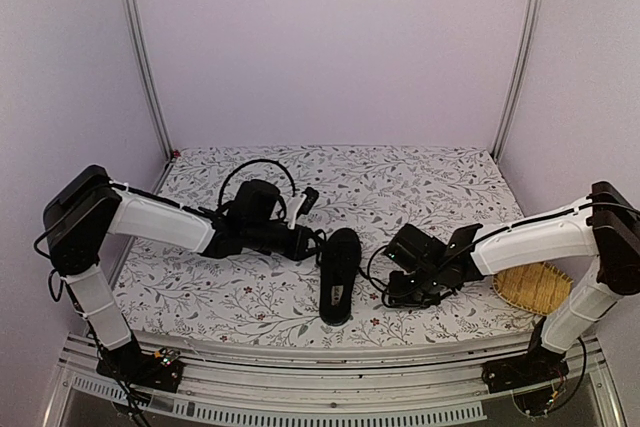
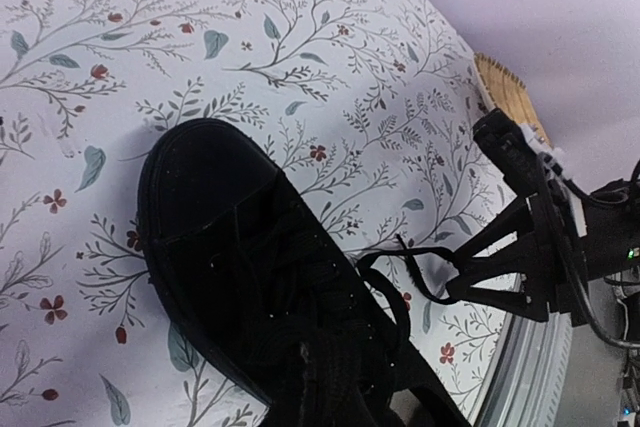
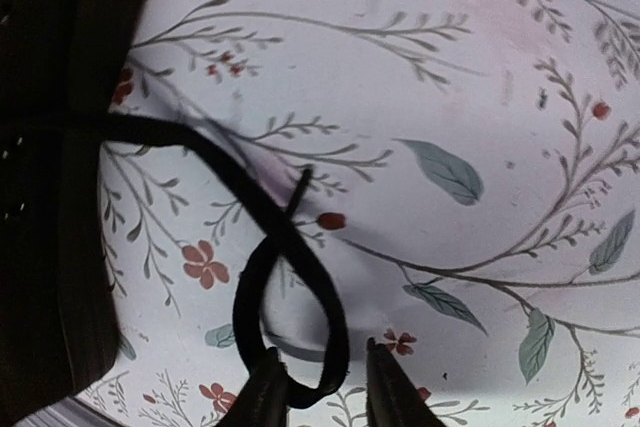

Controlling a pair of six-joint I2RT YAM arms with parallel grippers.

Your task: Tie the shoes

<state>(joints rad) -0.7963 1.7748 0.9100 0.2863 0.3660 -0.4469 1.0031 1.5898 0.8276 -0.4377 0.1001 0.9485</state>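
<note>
A single black low-top shoe (image 1: 338, 265) lies mid-table, its toe pointing away from the arm bases and a pale insole label (image 1: 333, 297) showing. In the left wrist view its toe cap (image 2: 205, 182) and laced front fill the lower left. My left gripper (image 1: 303, 241) sits against the shoe's left side, shut; its fingers merge with the black laces, so any hold is unclear. A thin black lace (image 3: 285, 237) runs from the shoe and curls into a loop on the cloth. My right gripper (image 3: 325, 392) straddles the bottom of that loop, jaws narrowed but still apart, the left fingertip (image 3: 268, 392) touching the lace.
A floral tablecloth (image 1: 420, 187) covers the table. A woven bamboo tray (image 1: 530, 287) lies at the right edge under the right arm. A metal rail (image 1: 330, 387) runs along the near edge, and upright frame posts (image 1: 140, 47) stand at the back corners.
</note>
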